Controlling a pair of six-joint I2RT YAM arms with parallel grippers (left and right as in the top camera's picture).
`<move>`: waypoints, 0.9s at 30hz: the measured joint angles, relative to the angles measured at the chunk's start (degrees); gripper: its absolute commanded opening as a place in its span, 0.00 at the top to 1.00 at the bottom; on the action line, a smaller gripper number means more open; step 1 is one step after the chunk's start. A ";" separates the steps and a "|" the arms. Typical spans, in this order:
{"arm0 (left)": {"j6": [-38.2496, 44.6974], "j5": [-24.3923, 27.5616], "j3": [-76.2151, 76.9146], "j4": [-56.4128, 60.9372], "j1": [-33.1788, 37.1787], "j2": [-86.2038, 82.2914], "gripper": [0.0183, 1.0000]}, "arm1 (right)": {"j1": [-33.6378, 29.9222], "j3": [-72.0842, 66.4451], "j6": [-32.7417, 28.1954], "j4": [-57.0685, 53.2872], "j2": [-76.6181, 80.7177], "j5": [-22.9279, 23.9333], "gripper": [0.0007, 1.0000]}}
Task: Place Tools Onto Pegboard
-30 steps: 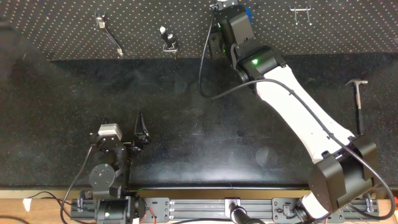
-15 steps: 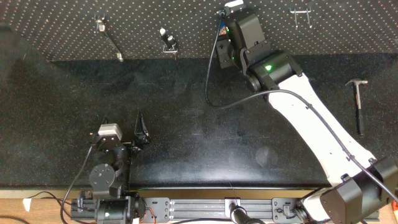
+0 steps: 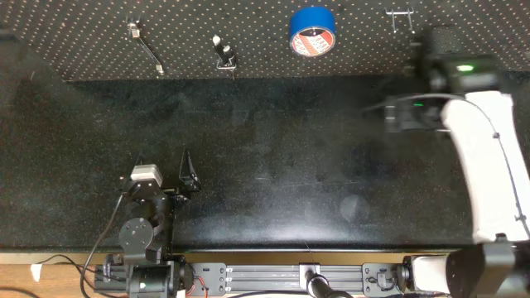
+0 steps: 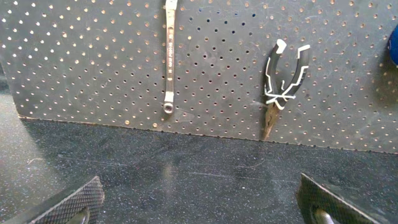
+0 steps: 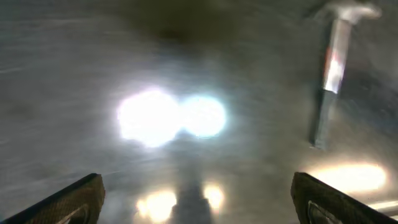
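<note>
Next item = hammer (image 5: 329, 68), lying flat on the table (image 3: 273, 165) at the right side, under the R arm; R wrist cam looks down on it, motion-blurred.

Handling (judgement):
- Stiff, metal head, so top-heavy. Will pivot head-down if grabbed low on the handle.
- Shaft looks smooth/shiny, so slip risk.
- Best grip: across the handle, close up under the head, near the balance pt. Leaves the head free to drop over the bare double hook (image 3: 401, 18) on the pegboard (image 3: 74, 33).
- Not fragile, firm squeeze OK.

Hands:
- R hand (image 5: 199, 205): fingers wide apart, nothing held, hammer off to one side, not between them yet.
- L hand (image 4: 199, 193): wide, nothing held, parked low near its base, facing wrench (image 4: 168, 56) and pliers (image 4: 283, 87), both already hung.

Vs earlier:
- 1 s ago R hand was up at the board on the blue tape roll (image 3: 313, 31). Tape now hangs on its own.
- R arm has swung right, over the hammer spot.
- L arm, wrench, pliers: no change.
</note>
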 measured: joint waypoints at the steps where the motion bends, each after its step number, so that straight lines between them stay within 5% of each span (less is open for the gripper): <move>1: 0.00 -0.02 0.00 0.00 0.00 0.00 0.00 | -5.35 -1.53 -2.78 0.76 0.00 0.00 0.02; 6: 0.00 -0.02 0.00 0.00 0.00 0.00 0.00 | -29.38 -8.31 -26.45 8.39 1.81 -6.32 0.02; 10: 0.00 -0.02 0.00 0.00 0.00 0.02 0.00 | -34.73 -8.50 -38.32 12.72 9.46 -7.78 0.02; 18: 0.00 -0.02 0.00 0.00 0.00 0.00 0.00 | -34.67 -8.72 -46.42 17.79 18.38 -8.20 0.02; 27: 0.00 -0.02 0.00 0.00 0.00 0.00 0.00 | -31.52 -8.72 -44.52 20.22 19.85 -6.43 0.02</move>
